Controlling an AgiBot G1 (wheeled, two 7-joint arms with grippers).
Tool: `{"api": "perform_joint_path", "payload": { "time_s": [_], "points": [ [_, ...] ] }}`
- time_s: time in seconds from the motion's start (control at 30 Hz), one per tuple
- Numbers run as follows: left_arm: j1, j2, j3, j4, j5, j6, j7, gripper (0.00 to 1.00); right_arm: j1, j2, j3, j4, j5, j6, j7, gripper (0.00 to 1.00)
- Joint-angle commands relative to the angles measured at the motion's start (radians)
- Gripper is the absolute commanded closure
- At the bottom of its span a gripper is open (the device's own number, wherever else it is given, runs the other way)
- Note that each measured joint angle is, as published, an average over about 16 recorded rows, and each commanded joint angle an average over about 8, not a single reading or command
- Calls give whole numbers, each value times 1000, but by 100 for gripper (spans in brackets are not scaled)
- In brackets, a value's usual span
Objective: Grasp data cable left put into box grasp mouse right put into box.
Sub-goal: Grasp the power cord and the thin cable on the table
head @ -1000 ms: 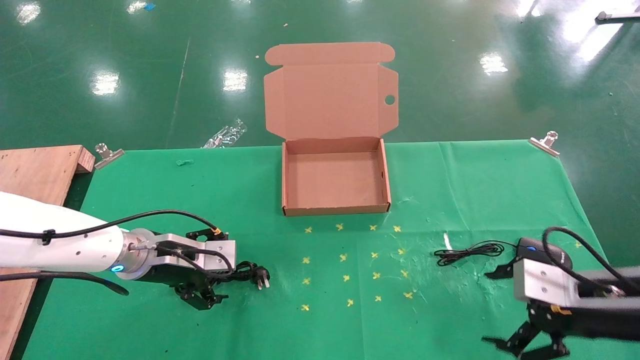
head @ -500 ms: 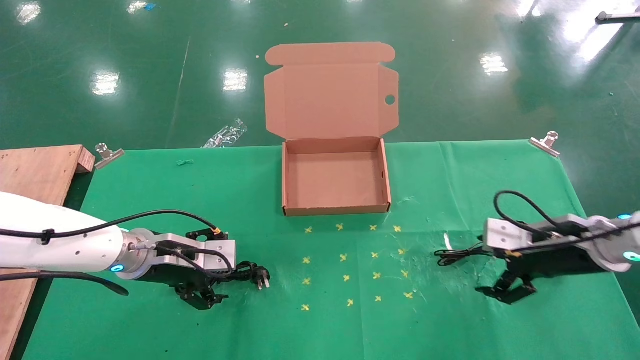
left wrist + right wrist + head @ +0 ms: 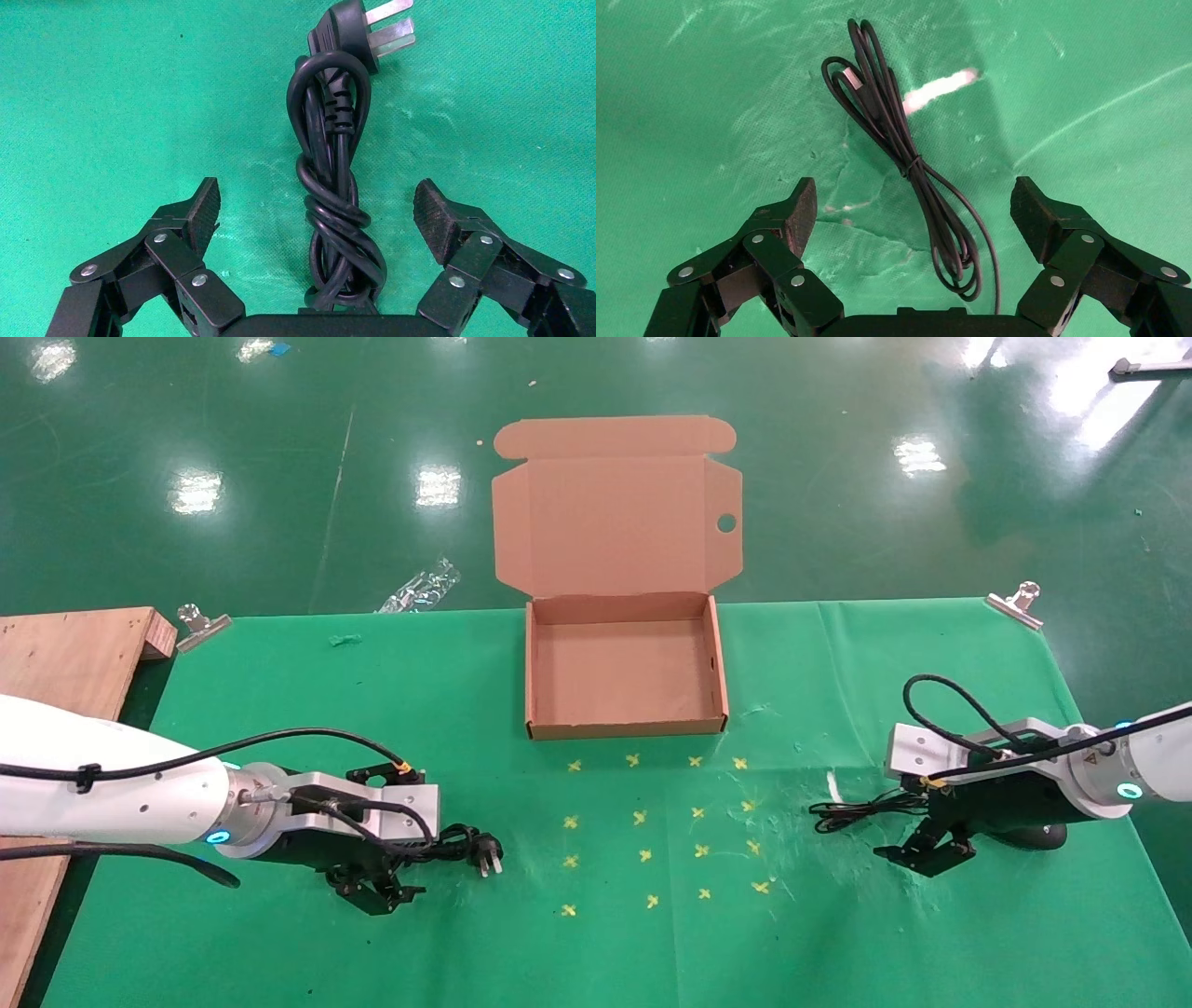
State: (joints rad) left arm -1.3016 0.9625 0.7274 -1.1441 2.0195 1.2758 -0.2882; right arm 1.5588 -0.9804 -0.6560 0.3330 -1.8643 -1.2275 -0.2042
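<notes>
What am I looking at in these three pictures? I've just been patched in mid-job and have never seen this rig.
This is a two-armed robot at a green table. The wide picture comes from its head; the two close-ups come from cameras on its wrists.

The left gripper is open, its fingers either side of the power cable, a bundled black cord with a pronged plug. Nothing is gripped yet.

The right gripper is also open, low over the mouse's thin cord. The mouse itself is mostly hidden under that arm in the head view.

The box sits open and empty at the far middle of the table.
</notes>
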Motion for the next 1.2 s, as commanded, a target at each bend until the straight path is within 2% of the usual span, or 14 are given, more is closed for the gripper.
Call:
{"api": "perform_joint_path", "payload": {
  "time_s": [0.03, 0.17, 0.2, 0.23, 0.27, 1.2],
  "points": [
    [0, 0, 0, 0, 0, 0, 0, 41, 10, -12, -1, -39, -3, 11, -16, 22],
    [0, 0, 0, 0, 0, 0, 0, 91, 13, -15, -1, -49, -3, 14, -17, 72],
    [0, 0, 0, 0, 0, 0, 0, 100, 13, -14, -1, -45, -2, 13, -16, 85],
    [0, 0, 0, 0, 0, 0, 0, 100, 12, -13, -1, -42, -2, 12, -15, 96],
    [0, 0, 0, 0, 0, 0, 0, 100, 11, -12, 0, -39, -2, 12, -14, 100],
    [1, 0, 0, -1, -2, 0, 0, 100, -1, 0, 1, -4, 3, 4, -5, 100]
  ]
}}
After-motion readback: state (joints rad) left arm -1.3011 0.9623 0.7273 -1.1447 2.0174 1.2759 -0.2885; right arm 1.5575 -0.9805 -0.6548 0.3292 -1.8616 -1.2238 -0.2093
